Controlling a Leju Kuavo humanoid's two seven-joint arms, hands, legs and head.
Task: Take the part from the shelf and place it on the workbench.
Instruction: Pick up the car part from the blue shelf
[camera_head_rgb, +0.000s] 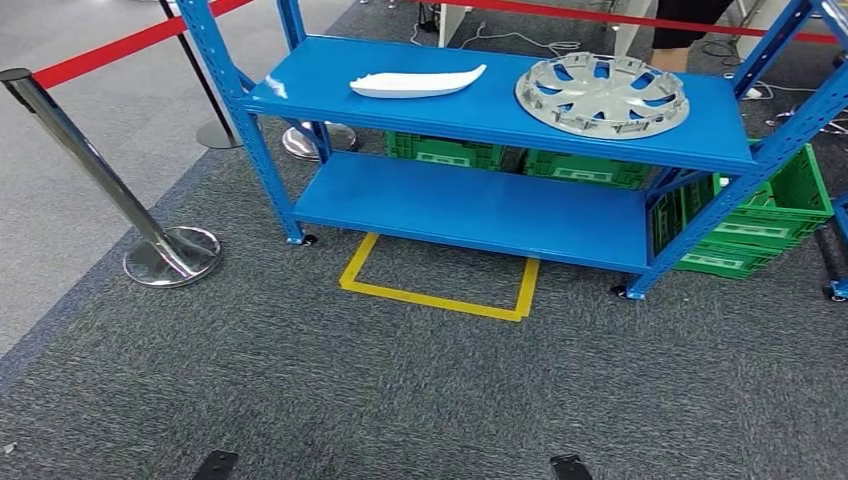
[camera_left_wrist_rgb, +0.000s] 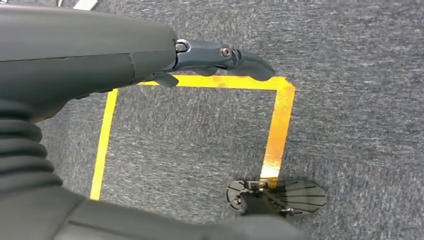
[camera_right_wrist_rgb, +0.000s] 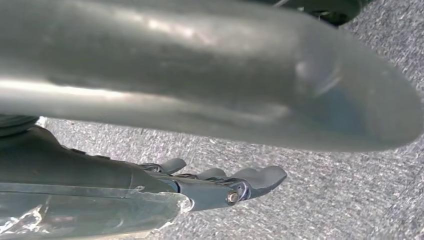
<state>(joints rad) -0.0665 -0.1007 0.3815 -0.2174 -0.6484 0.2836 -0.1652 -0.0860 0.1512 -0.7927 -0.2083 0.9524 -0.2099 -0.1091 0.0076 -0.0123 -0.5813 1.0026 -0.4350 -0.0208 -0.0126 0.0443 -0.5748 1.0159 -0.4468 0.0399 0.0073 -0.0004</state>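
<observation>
Partly, green crates (camera_head_rgb: 760, 215) hide behind the shelf (camera_head_rgb: 480, 205).

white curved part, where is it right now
In the head view the white curved part lies flat on the blue shelf's top level, toward its left end, apart from the silver wheel cover on the right.

Head view: bright, even overhead light, sharp throughout; soft sheen on blue shelf (camera_head_rgb: 480, 105), shadow under it falls on carpet (camera_head_rgb: 400, 400). Chrome post (camera_head_rgb: 90, 165) shows highlights. Left wrist view: well lit, carpet in focus, glare patch on yellow tape (camera_left_wrist_rgb: 272, 165). Right wrist view: big silver surface (camera_right_wrist_rgb: 200, 70) close to lens, badly blurred, streaky reflections; carpet behind sharper.
</observation>
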